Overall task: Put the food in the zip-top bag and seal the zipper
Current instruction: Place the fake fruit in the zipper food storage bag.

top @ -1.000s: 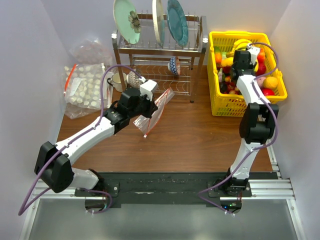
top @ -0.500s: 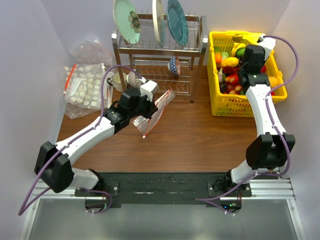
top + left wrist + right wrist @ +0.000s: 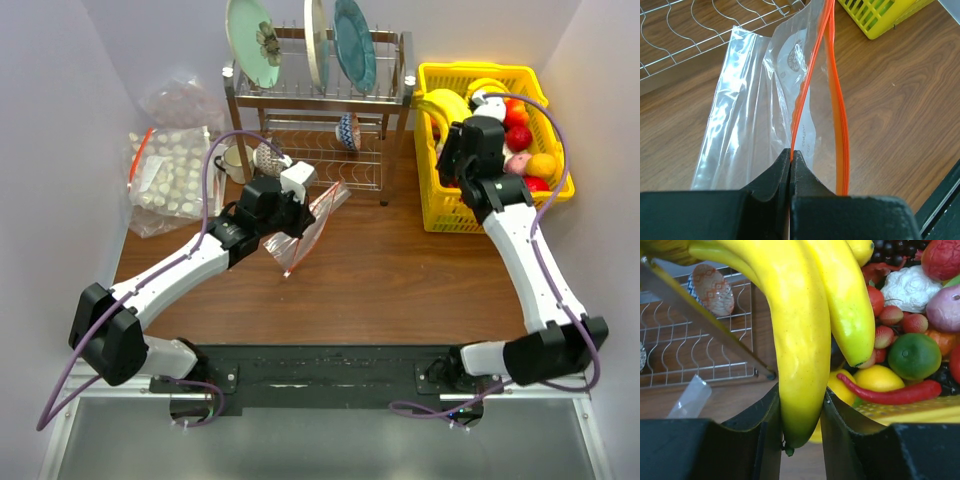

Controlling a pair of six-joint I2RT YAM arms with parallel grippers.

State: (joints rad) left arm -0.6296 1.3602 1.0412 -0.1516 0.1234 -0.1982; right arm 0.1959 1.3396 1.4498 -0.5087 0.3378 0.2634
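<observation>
The table [image 3: 400, 290] carries a yellow basket [image 3: 440, 215] at about 2 o'clock, heaped with toy fruit. The zip-top bag [image 3: 740, 125] is held up a little toward 10 o'clock of the table's middle by the left gripper [image 3: 791, 155]. Its jaws are pinched fully together on one lip of the mouth, right at the red strip. The film looks thin, limp and very light, so it will likely sag and fold. The stiffer strip is the sound place to hold it, and the mouth gapes only narrowly. The banana bunch [image 3: 805, 330] is above the basket's 10 o'clock corner in the right gripper [image 3: 800, 405], the jaws partly closed and clamped on one banana near its tip. The bunch seems rigid, glossy and light, so it is probably slippery and liable to swing from a grip so near the end; a hold nearer the middle would be steadier. The zipper [image 3: 837, 100] is unsealed, its two tracks apart, and probably needs firm pinching along its length.
</observation>
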